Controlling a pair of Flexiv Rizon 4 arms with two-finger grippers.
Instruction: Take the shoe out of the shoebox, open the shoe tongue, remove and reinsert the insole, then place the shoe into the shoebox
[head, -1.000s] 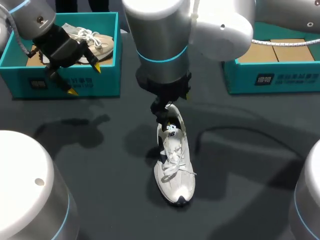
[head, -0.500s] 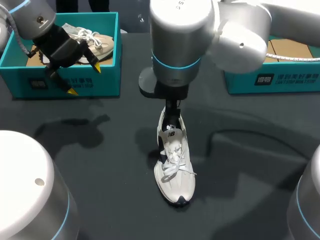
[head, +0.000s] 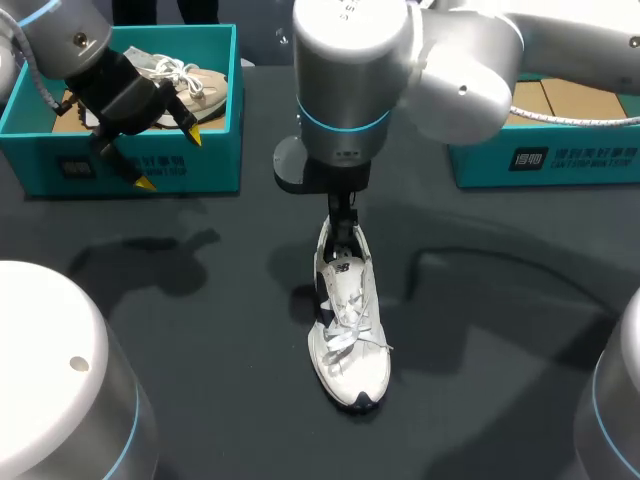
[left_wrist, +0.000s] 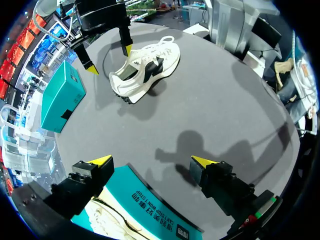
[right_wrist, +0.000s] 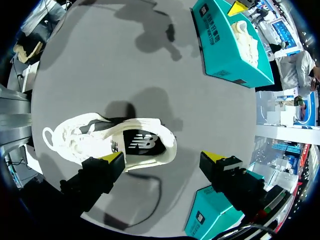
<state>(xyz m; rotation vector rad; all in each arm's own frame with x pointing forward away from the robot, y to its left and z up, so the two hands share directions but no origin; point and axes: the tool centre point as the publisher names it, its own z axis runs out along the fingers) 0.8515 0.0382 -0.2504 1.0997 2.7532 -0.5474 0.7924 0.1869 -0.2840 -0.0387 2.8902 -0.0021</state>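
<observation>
On the worktop (head: 180, 320), toe toward me, stands the shoe (head: 348, 330); likely light and soft, firmest to hold at the heel rim; right gripper (right_wrist: 164, 158) hangs wide open over that heel, empty; beyond, left gripper (left_wrist: 151, 160) gapes empty above the shoebox (head: 215, 165).

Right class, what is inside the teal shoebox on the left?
A cream shoe with white laces lies in the teal cardboard shoebox. The left arm's black claw covers the shoe's other end and most of the box floor.
</observation>
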